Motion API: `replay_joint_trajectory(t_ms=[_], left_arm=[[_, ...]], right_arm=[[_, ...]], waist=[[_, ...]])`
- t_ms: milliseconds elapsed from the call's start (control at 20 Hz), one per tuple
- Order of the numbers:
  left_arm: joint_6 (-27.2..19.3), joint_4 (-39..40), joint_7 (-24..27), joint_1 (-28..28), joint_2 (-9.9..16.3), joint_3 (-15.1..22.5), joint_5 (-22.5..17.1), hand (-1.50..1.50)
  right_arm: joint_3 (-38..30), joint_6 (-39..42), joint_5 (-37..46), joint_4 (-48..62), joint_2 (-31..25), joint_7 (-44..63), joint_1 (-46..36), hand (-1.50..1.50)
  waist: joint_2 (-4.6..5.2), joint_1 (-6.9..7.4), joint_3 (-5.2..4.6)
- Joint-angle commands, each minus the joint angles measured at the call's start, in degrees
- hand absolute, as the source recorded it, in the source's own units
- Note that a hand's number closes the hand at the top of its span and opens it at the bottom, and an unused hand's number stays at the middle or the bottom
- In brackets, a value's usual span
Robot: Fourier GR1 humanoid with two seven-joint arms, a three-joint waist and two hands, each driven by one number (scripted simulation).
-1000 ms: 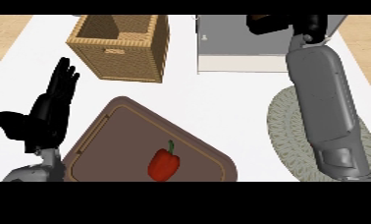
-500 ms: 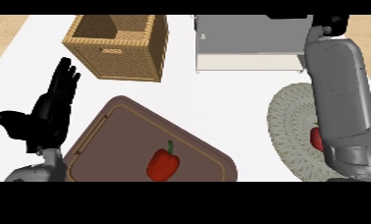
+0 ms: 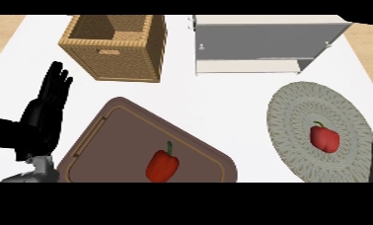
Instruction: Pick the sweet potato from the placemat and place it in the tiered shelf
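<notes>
A round grey woven placemat (image 3: 295, 108) lies at the right. On it sits a red vegetable with a green stem (image 3: 325, 138), shaped like a small pepper. No sweet potato shows anywhere. The grey and white tiered shelf (image 3: 266, 41) stands at the back right, and its top hides most of its inside. My left hand (image 3: 42, 115) rests open at the left edge, fingers up. My right forearm is out of view. Only a black sliver (image 3: 358, 18) shows at the top right corner beside the shelf, probably my right hand.
A wicker basket (image 3: 116, 46) stands at the back left. A brown cutting board (image 3: 109, 140) lies at the front centre with a red bell pepper (image 3: 162, 166) on it. Bare white counter runs between the board, the shelf and the placemat.
My right forearm, which lay over the placemat and reached the shelf, has left the view to the right. That uncovers the placemat and the red vegetable. The left hand has shifted slightly to the left.
</notes>
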State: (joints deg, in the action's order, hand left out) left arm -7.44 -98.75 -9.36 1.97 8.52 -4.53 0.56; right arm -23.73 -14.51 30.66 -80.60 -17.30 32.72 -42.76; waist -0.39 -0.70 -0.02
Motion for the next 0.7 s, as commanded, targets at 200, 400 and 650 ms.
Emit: replay_joint_trajectory(t_ms=[200, 400, 650], left_arm=[[1.21, 1.49, 2.03, -0.80, 0.87, -1.53, -0.36, 0.00], [1.85, 0.83, 2.01, -0.60, 0.77, -1.99, -1.30, 0.00], [0.09, 4.94, 1.20, 3.55, -1.70, 0.19, 1.35, 0.00]], right_arm=[[-9.37, 11.73, -13.73, -15.66, -7.08, -0.32, 17.39, -1.50], [-14.68, 18.34, -22.50, -16.94, -10.54, -2.83, 21.86, -1.50], [-15.18, 16.98, -25.55, -19.11, -9.95, -3.82, 24.62, -1.50]], waist=[[0.06, -0.59, 0.04], [0.21, 0.12, 0.04], [0.35, 0.45, 0.02]])
